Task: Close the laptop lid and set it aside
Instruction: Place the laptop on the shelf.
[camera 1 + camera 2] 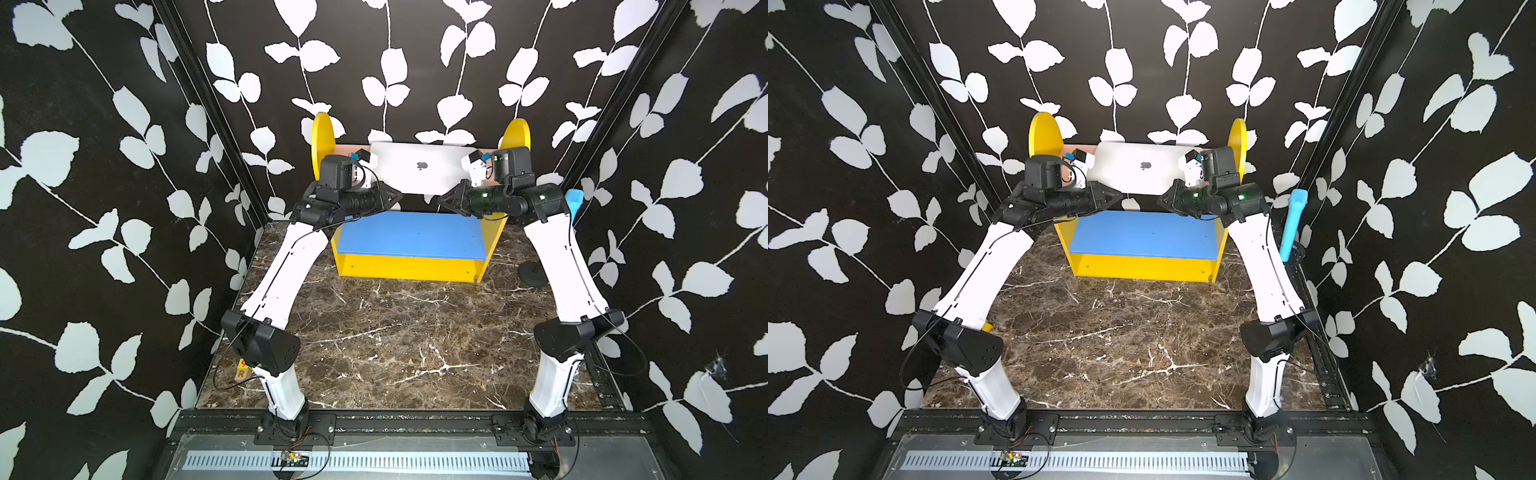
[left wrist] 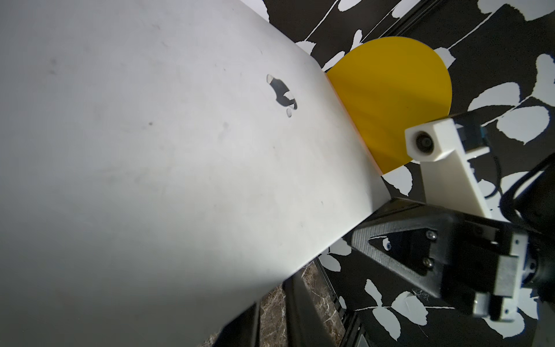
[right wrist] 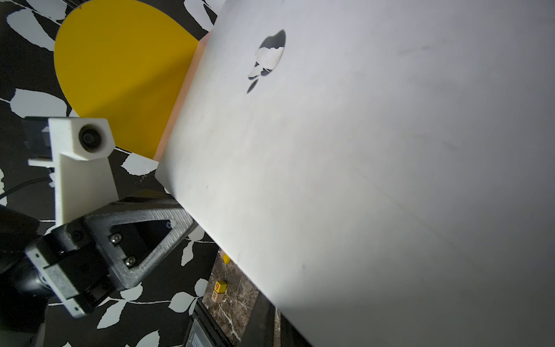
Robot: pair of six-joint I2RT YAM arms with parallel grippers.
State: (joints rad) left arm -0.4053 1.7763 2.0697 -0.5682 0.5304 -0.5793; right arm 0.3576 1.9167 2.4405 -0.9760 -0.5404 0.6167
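Leaf-patterned black walls enclose a marble tabletop. The laptop lies closed, logo up, on the pink top board of the yellow shelf. The left end effector and right end effector, both closed, sit at its near corners; any grip is unclear.

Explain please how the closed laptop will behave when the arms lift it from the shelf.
Probably stiff: the laptop shows a straight near edge beyond the pink shelf. Its smooth lid may be slippery. Held, it seems, only at near corners by the left gripper and right gripper, it could tip backward.
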